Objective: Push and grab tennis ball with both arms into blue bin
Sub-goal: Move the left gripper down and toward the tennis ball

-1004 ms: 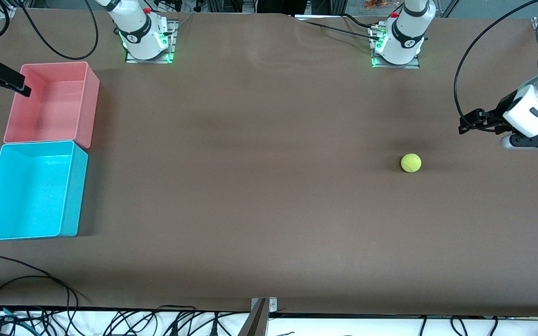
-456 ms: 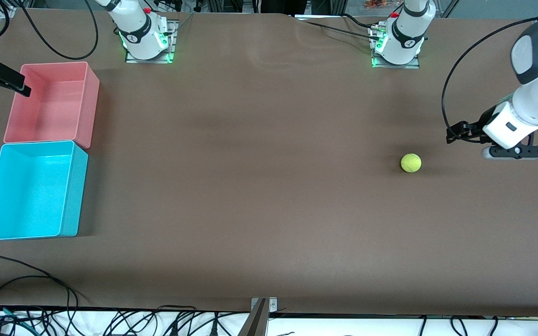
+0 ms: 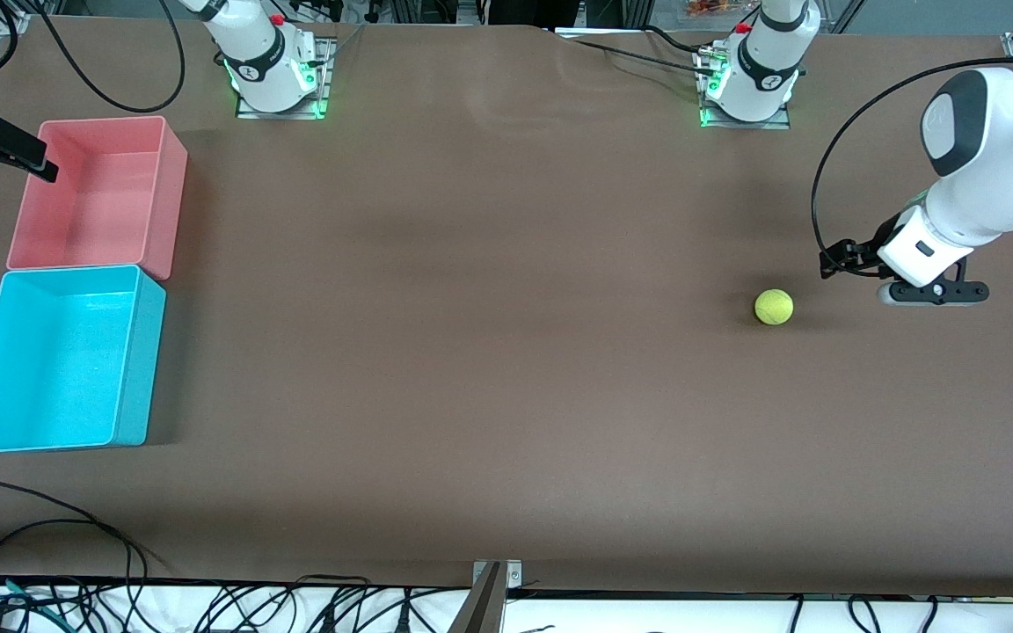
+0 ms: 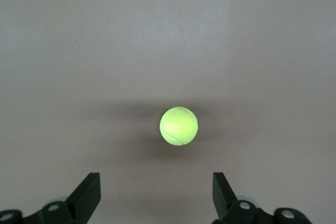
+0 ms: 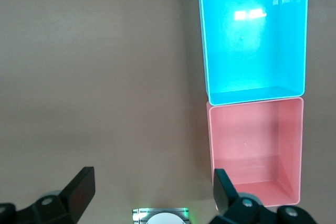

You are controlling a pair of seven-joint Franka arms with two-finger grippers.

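The tennis ball (image 3: 773,307) lies on the brown table toward the left arm's end. It also shows in the left wrist view (image 4: 178,126), ahead of the open fingers and apart from them. My left gripper (image 3: 832,260) (image 4: 156,182) is open and empty, over the bare table beside the ball, toward the table's end. The blue bin (image 3: 142,369) stands at the right arm's end and holds nothing. From above it shows in the right wrist view (image 5: 252,40). My right gripper (image 3: 36,165) (image 5: 152,177) is open and empty, high up near the pink bin.
A pink bin (image 3: 168,202) (image 5: 254,150) stands against the blue bin, farther from the front camera, and holds nothing. The two arm bases (image 3: 276,83) (image 3: 746,88) are lit green. Loose cables (image 3: 49,527) lie along the table edge nearest the front camera.
My left arm has swung in from the table's end toward the ball, bringing its gripper closer to it. The ball and the right arm have not moved.
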